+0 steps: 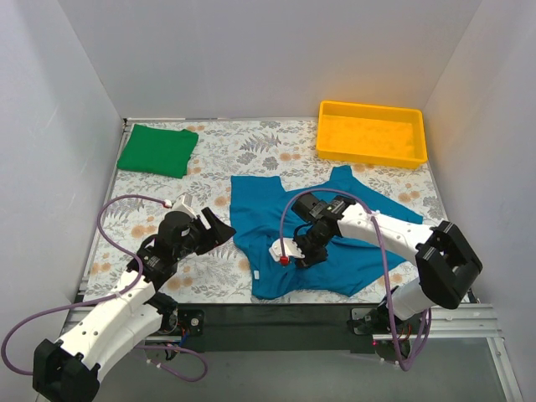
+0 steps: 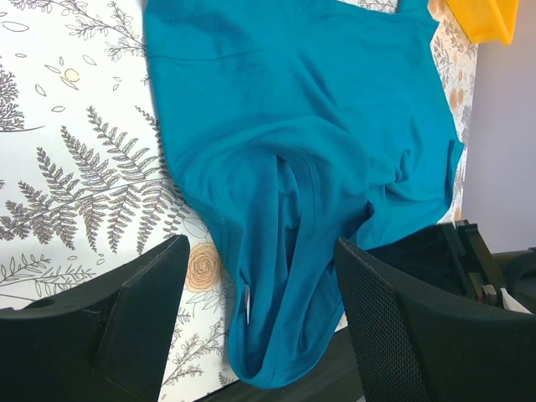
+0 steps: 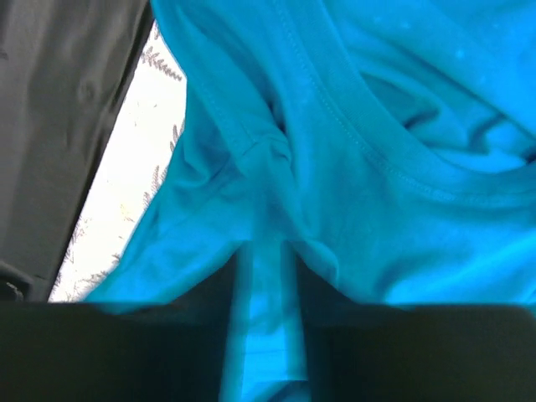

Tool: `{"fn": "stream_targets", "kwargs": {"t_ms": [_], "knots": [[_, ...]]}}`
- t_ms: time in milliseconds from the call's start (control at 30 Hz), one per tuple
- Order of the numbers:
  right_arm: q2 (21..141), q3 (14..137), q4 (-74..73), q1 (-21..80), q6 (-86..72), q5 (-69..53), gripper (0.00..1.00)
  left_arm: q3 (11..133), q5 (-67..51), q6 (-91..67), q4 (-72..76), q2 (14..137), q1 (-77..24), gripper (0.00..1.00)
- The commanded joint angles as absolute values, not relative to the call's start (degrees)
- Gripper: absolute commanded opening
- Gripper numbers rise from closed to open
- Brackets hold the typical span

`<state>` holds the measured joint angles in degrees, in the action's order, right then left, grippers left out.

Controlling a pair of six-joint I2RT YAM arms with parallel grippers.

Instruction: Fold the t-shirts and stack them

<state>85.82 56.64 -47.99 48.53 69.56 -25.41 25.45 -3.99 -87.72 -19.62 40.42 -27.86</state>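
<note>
The teal-blue t-shirt (image 1: 335,239) lies crumpled in the middle of the table; it also fills the left wrist view (image 2: 293,142) and the right wrist view (image 3: 352,167). The green t-shirt (image 1: 157,150) lies folded at the far left corner. My right gripper (image 1: 295,254) is slightly open over the teal shirt near its front left part; cloth shows between the fingers (image 3: 268,335). My left gripper (image 1: 219,228) is open and empty, just left of the teal shirt's edge, its fingers (image 2: 126,318) above the floral cloth.
A yellow plastic tray (image 1: 371,132) stands at the far right. The floral tablecloth (image 1: 167,201) covers the table. The black front edge (image 1: 276,314) runs along the near side, and the teal shirt's hem lies close to it.
</note>
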Motion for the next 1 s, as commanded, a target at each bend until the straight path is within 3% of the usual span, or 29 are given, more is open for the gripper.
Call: {"fn": "stream_targets", "kwargs": {"t_ms": [0,133,267,367,433,467,500,633,733,800,867,967], "knots": [[84.64,57.74,-47.2,48.6,68.2,-25.84,0.48,24.7,-4.83,-87.54,-19.34,40.08,-27.68,0.69],[87.09,59.24,-46.32,48.6,67.77,-24.17,0.64,24.87,-4.66,-87.63,-19.6,39.73,-27.68,0.69],[90.86,60.47,-45.09,48.6,67.41,-22.33,0.65,24.7,-4.66,-87.54,-19.86,39.55,-27.68,0.69],[93.86,60.64,-44.21,48.6,66.89,-21.01,0.6,24.7,-4.75,-87.54,-19.78,39.73,-27.68,0.69],[94.57,60.99,-44.47,48.6,66.01,-20.48,0.43,24.79,-4.75,-87.54,-19.95,39.55,-27.68,0.69],[94.14,61.0,-44.65,48.95,64.79,-20.3,0.15,24.79,-4.75,-87.45,-20.04,39.2,-27.6,0.68],[93.26,60.47,-45.34,49.3,64.43,-20.56,0.02,24.7,-4.66,-87.45,-20.13,38.94,-27.68,0.68],[83.53,57.75,-51.48,59.01,64.95,-24.16,0.01,24.61,-4.57,-87.45,-20.21,38.76,-27.68,0.68],[83.14,58.88,-59.47,67.47,64.07,-29.95,0.01,24.61,-4.31,-87.45,-19.43,39.9,-27.6,0.68],[84.37,59.06,-60.73,70.74,63.81,-33.21,0.11,24.7,-4.39,-87.54,-19.25,40.69,-27.68,0.68],[87.0,59.94,-61.0,76.1,63.72,-33.31,0.29,24.79,-4.22,-87.63,-19.25,41.13,-27.68,0.68],[91.83,64.75,-63.09,83.3,63.11,-32.17,0.36,24.78,-3.34,-87.54,-20.04,40.87,-27.6,0.68]]}}
